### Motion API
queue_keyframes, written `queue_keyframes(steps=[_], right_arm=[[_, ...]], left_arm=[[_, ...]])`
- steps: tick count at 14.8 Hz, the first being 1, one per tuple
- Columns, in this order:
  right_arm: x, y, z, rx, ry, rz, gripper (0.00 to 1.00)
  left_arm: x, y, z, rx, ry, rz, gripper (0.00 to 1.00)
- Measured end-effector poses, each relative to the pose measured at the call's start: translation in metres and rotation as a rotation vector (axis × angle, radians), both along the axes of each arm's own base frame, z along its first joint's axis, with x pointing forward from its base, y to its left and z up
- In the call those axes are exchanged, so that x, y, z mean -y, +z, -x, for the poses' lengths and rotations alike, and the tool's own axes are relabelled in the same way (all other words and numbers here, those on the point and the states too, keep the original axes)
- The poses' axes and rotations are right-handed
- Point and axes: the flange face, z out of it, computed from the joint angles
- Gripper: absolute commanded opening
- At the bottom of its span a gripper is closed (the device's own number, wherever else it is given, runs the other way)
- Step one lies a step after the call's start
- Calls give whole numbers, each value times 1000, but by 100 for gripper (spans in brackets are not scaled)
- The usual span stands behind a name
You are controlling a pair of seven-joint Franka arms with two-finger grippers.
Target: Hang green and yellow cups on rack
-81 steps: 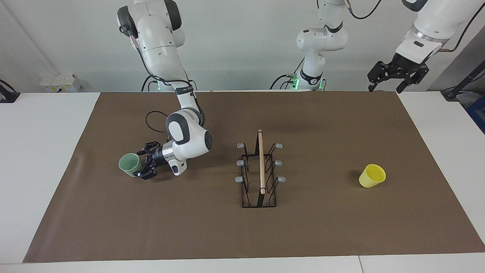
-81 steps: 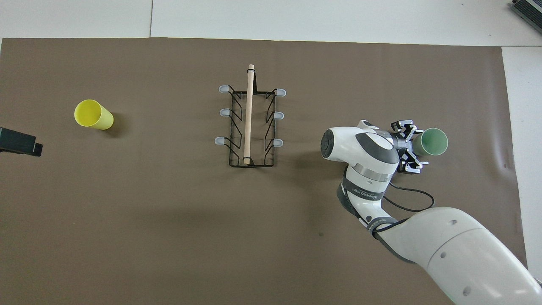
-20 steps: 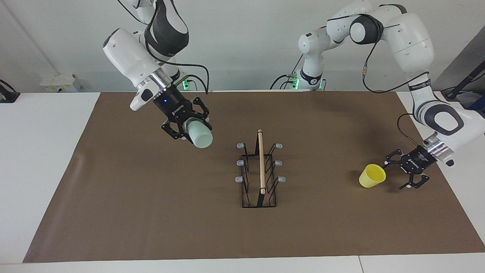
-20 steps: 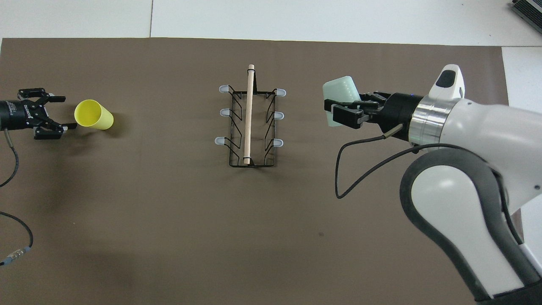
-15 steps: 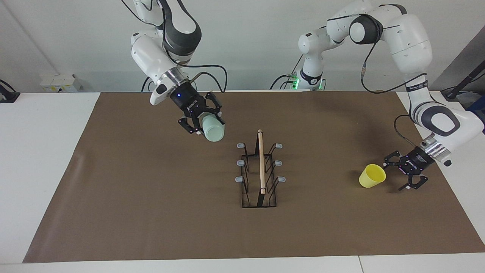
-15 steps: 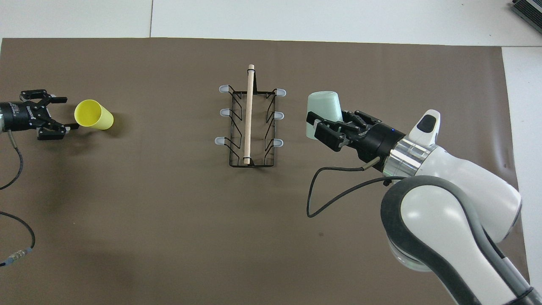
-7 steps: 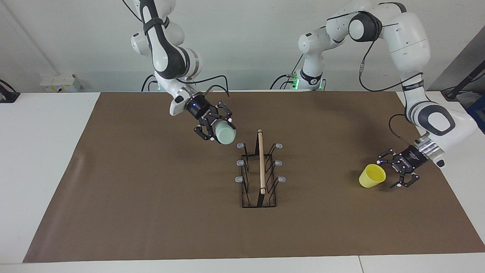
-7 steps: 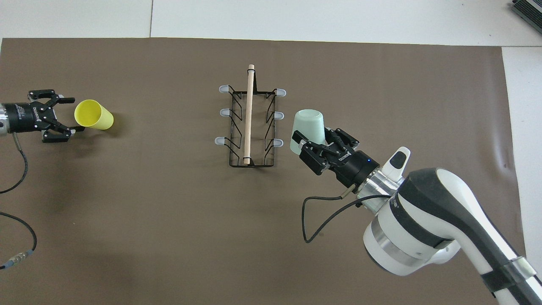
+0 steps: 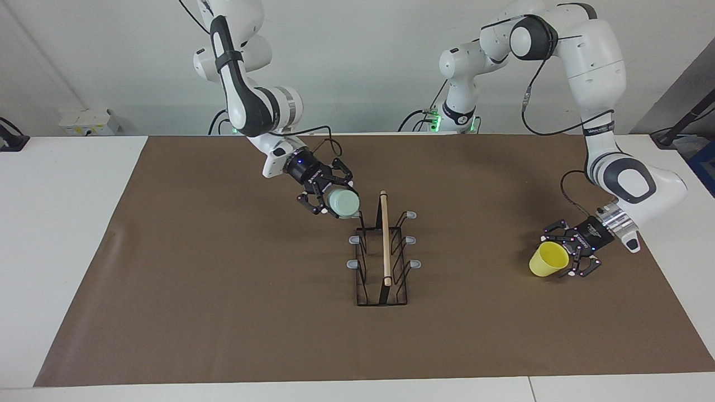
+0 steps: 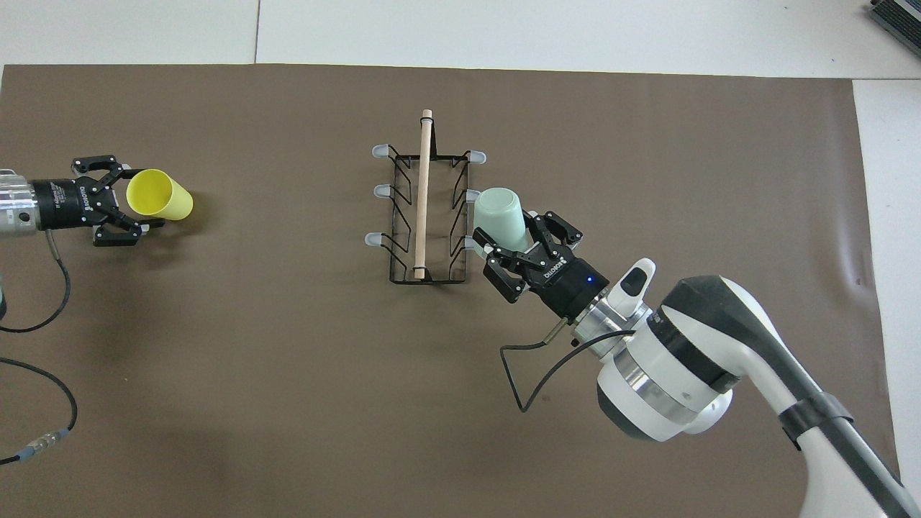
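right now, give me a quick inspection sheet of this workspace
surface: brown mat on a white table, flat.
job's things: black wire rack at the mat's middle, no cup hung on any peg yet. green cup held upside down in the air, at the rack's peg nearest the robots on the right arm's side. yellow cup stands upright on the mat toward the left arm's end.
clutter: nothing seen.
grippers: right gripper shut on the green cup. left gripper open, low, fingers either side of the yellow cup.
cables: thin black loops from both wrists.
surroundings: pale wall; small white box at the table's edge.
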Motion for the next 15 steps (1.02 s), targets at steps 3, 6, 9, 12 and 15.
queue_keyframes(steps=[3, 6, 9, 12, 15], right_arm=[[-7, 0, 3, 63, 15, 51, 0], [-14, -1, 7, 92, 33, 79, 0], [-16, -8, 8, 126, 36, 124, 0], [-17, -13, 8, 130, 36, 138, 0], [-19, -13, 7, 140, 41, 146, 0]], left_arm=[[4, -4, 4, 6, 23, 40, 100], [5, -5, 6, 9, 31, 54, 100], [6, -6, 6, 10, 34, 59, 93], [7, -5, 6, 37, 15, 57, 39], [7, -3, 7, 57, -2, 58, 0]])
